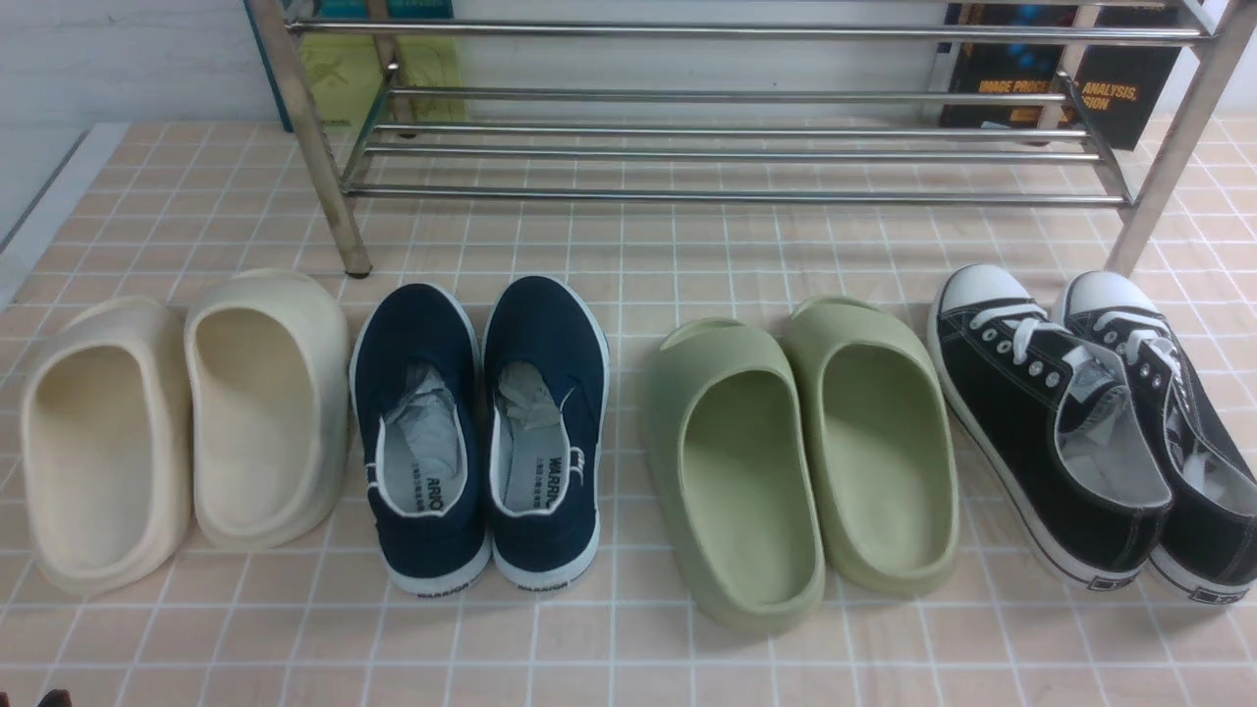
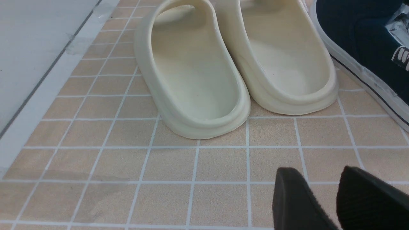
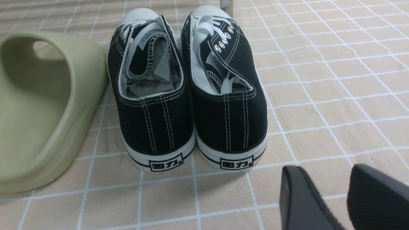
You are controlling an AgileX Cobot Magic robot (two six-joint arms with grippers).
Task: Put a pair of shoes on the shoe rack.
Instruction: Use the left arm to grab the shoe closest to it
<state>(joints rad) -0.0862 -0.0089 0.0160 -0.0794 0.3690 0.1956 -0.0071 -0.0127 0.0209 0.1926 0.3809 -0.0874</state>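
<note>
Navy shoes (image 1: 550, 334) apart from left gripper (image 2: 318, 174)

The shoe rack (image 1: 727, 193) runs off the front view's top edge, and its bars cross a dark book (image 1: 1139, 69) behind it, leaving the title only partly readable. The outer black sneaker (image 1: 1213, 520) is clipped by the right edge; fine print inside the navy shoes (image 1: 545, 334) is too small to read. Only the tips of the left hand (image 2: 322, 191) and right hand (image 3: 326, 191) show, cut by the wrist views' edges.
</note>
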